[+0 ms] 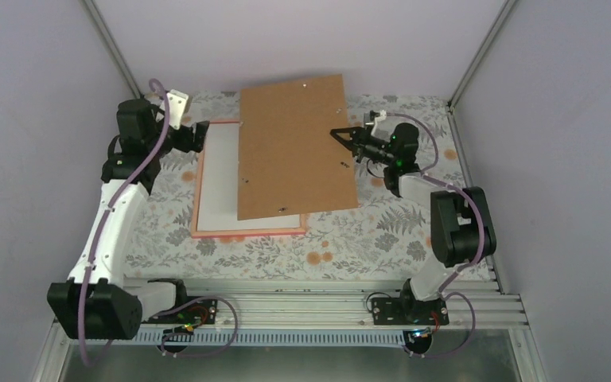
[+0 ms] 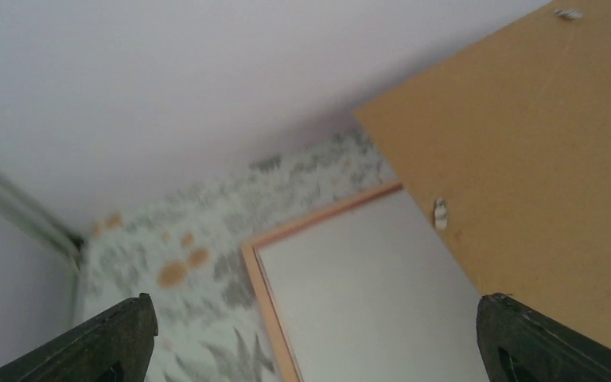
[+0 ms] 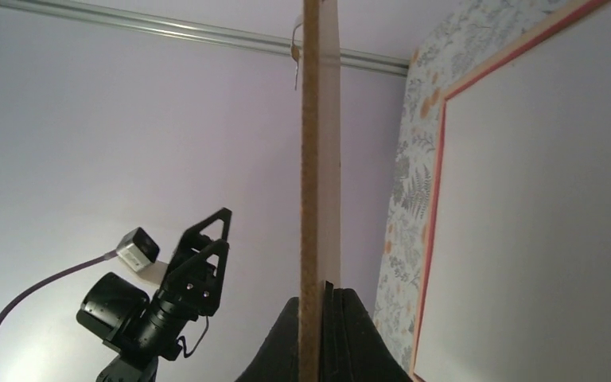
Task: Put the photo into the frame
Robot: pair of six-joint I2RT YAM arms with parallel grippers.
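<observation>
The pink frame (image 1: 247,232) lies flat on the floral tablecloth (image 1: 326,248), left of the middle of the table; inside its rails lies an unbroken plain white sheet, which looks to be the photo (image 1: 219,177) with its white reverse upward, though the pictures do not settle that; it fills the frame out to the rails on the far, left and near sides. The brown backing board (image 1: 294,147) is above the frame's right part, hiding that side of the sheet, and reaches past the frame's far rail toward the back wall. The right gripper (image 1: 342,137) is clamped on the board's right edge; the right wrist view shows the board edge-on between the two fingers, pinched tight, with open space between the board and the frame. A small metal turn-clip (image 2: 440,213) sits on the board's upper face near its left edge. The left gripper (image 1: 199,135) is at the frame's far left corner, pointing in toward the sheet; in its own wrist view the fingers (image 2: 119,338) stand wide apart with nothing between them, the frame's corner and the white sheet lying below; it is well above the rail, not touching it.
</observation>
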